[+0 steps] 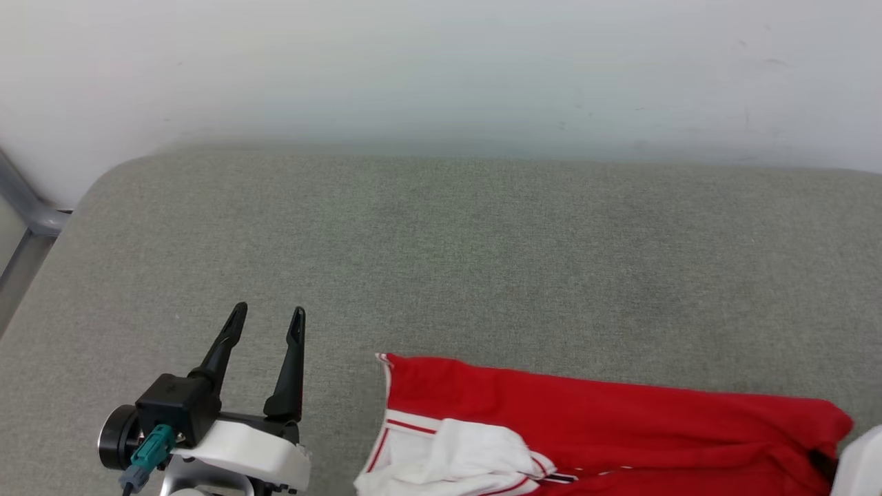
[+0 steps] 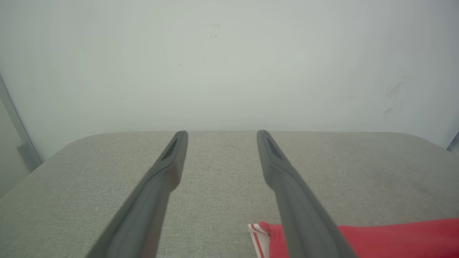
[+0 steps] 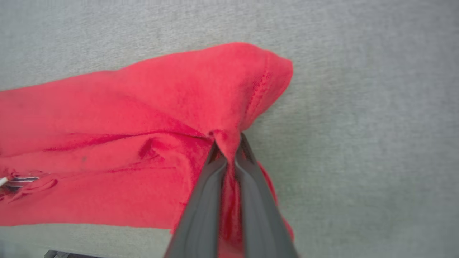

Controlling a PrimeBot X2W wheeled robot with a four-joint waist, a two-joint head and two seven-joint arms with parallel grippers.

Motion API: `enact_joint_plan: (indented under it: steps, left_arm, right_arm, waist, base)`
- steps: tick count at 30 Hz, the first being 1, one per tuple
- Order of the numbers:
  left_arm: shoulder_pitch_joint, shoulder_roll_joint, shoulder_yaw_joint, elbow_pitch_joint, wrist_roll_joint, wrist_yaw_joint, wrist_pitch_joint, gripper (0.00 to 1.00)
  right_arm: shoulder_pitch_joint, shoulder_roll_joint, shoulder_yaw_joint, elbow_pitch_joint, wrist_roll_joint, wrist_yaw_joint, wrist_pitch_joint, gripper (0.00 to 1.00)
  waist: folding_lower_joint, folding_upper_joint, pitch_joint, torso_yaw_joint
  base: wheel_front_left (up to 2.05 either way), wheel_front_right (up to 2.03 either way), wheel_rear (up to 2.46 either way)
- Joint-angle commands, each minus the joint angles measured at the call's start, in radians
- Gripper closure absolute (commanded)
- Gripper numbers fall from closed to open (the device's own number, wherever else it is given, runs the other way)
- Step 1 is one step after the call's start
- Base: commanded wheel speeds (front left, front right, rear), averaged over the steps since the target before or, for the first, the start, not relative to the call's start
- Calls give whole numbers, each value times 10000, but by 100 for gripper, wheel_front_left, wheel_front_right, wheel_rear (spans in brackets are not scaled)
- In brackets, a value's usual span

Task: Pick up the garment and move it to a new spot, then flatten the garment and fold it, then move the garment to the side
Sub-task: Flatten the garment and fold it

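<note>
While the left end effector [image 1: 269, 310] gapes empty, the right end effector [image 3: 229, 145] pinches the red, white-sleeved garment [image 1: 606, 420].

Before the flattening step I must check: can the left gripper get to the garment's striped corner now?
Probably yes: the left gripper stands open beside the garment, apart from it, with bare grey surface between them.

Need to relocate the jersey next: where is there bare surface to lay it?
Bare grey surface runs full width between the wall and the far edge of the garment, and ahead of the open left gripper. Crowded: near right, where the right gripper pinches a red corner of the garment.
</note>
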Motion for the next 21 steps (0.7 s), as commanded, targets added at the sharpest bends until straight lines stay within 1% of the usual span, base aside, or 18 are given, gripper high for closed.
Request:
enact_joint_plan:
  steps: [1,4,6,7,10,12,14,16,18,21]
  left_arm:
    - [95,9,-31,-35,71,19,-12,0]
    - [101,5,-46,-32,75,33,-16,0]
    - [125,-9,-66,-18,95,53,-18,0]
    - [136,-19,-81,-10,98,57,-19,0]
    - [146,-37,-130,20,95,48,3,0]
    - [130,-45,-171,40,90,25,33,0]
    - [116,-58,-217,59,74,3,54,0]
    - [84,-66,-259,76,60,-21,82,0]
    - [23,-73,-307,76,56,-60,134,0]
    - [-86,-63,-347,69,58,-76,170,0]
  right_arm:
    - [82,-118,-360,-48,-46,-11,44,100]
    - [17,-98,-911,-114,-38,-11,237,100]
    - [-108,109,-1105,-166,239,-11,548,100]
    - [-190,340,-1175,-189,595,-10,804,100]
    - [-458,975,-1301,-411,2009,-8,1707,100]
    - [-475,1264,-1349,-503,2965,-8,2396,100]
    - [-519,1487,-1280,-593,3949,-8,2999,100]
    - [-579,1574,-1180,-617,4961,-8,3467,100]
    - [-561,1607,-827,-370,6084,-8,3644,100]
    - [-638,1598,24,-20,7291,-8,3401,100]
  waist:
    - [0,-1,-17,-25]
    - [0,-1,-56,-72]
    - [0,-1,-94,-102]
    - [0,-1,-116,-112]
    - [0,-1,-199,-115]
    - [0,-1,-251,-88]
    - [0,-1,-297,-52]
    - [0,-1,-323,4]
    - [0,-1,-322,88]
    - [0,-1,-294,215]
  base:
    - [0,0,0]
    - [0,0,0]
    - [0,0,0]
    - [0,0,0]
    - [0,0,0]
    - [0,0,0]
    - [0,0,0]
    - [0,0,0]
    - [0,0,0]
    - [0,0,0]
